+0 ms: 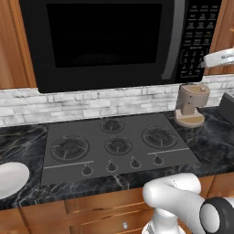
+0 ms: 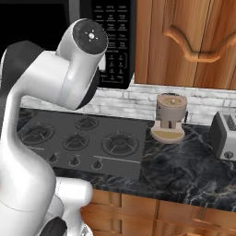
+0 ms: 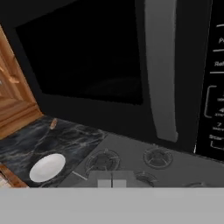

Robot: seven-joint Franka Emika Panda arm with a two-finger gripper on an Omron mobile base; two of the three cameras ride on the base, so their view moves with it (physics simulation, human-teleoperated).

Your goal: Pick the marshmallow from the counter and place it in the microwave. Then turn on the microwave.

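The black microwave (image 1: 105,41) hangs over the stove with its dark glass door closed. Its grey handle strip (image 1: 171,41) runs beside the keypad (image 1: 194,36). The white end of my arm (image 1: 219,58) reaches in from the right at keypad height. In the hand view my gripper (image 3: 112,183) is shut with nothing between its fingertips, and it faces the door (image 3: 87,57), the handle (image 3: 162,65) and the keypad (image 3: 216,87). The marshmallow is out of view. The black marble counter (image 1: 215,137) runs along both sides of the stove.
A dark grey stovetop (image 1: 119,141) with several burners lies under the microwave. A round white plate (image 1: 9,179) sits on the counter at the left. A beige grinder-like appliance (image 2: 169,117) and a silver toaster (image 2: 224,133) stand at the right. Wooden cabinets (image 2: 193,41) flank the microwave.
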